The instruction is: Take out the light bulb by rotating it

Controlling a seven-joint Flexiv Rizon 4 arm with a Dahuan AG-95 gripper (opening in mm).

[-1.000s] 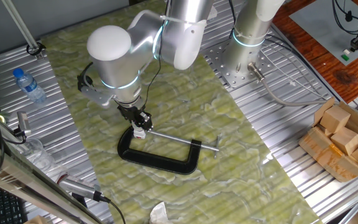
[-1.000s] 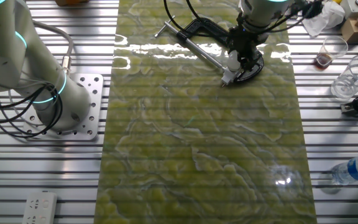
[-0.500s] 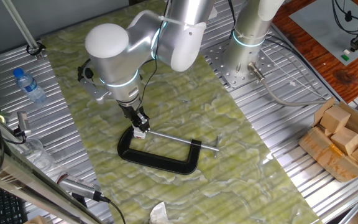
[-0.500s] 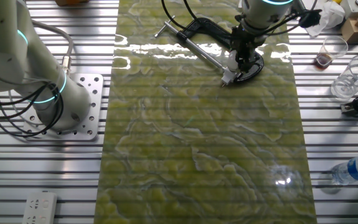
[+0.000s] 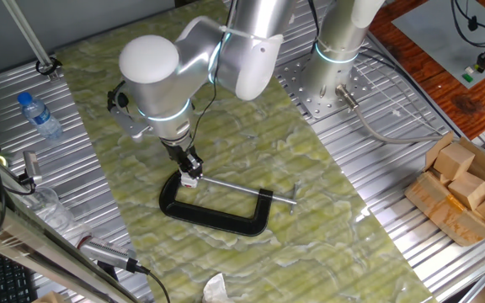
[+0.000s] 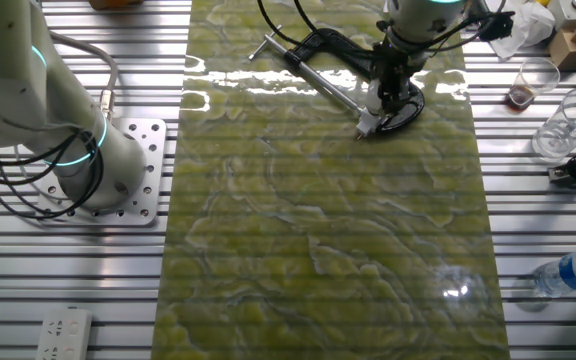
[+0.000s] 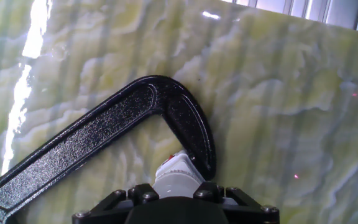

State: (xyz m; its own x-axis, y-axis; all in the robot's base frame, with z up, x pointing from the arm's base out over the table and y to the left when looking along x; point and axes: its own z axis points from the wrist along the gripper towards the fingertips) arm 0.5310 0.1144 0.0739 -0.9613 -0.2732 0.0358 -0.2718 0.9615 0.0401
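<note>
The light bulb [image 5: 189, 178] is small and white and sits at one end of the black C-clamp [image 5: 217, 217], which lies flat on the green mat. My gripper [image 5: 189, 165] reaches down onto the bulb, its black fingers on either side of it, shut on it. In the other fixed view the bulb [image 6: 368, 121] shows just below the gripper [image 6: 381, 100], beside the clamp [image 6: 333, 42] and its steel screw rod [image 6: 323, 85]. In the hand view the bulb [image 7: 178, 176] sits between the fingers [image 7: 143, 194], against the clamp's bend [image 7: 188, 124].
A clear blue-capped bottle [image 5: 39, 114] lies at the mat's left side. A cardboard box of wooden blocks [image 5: 466, 189] stands at the right. A second arm's base [image 5: 331, 59] stands behind. Plastic cups [image 6: 533, 82] and clutter lie off the mat.
The hand has turned a little about its own axis on the bulb, and the arm's big joint has shifted slightly. The clamp has not moved.
</note>
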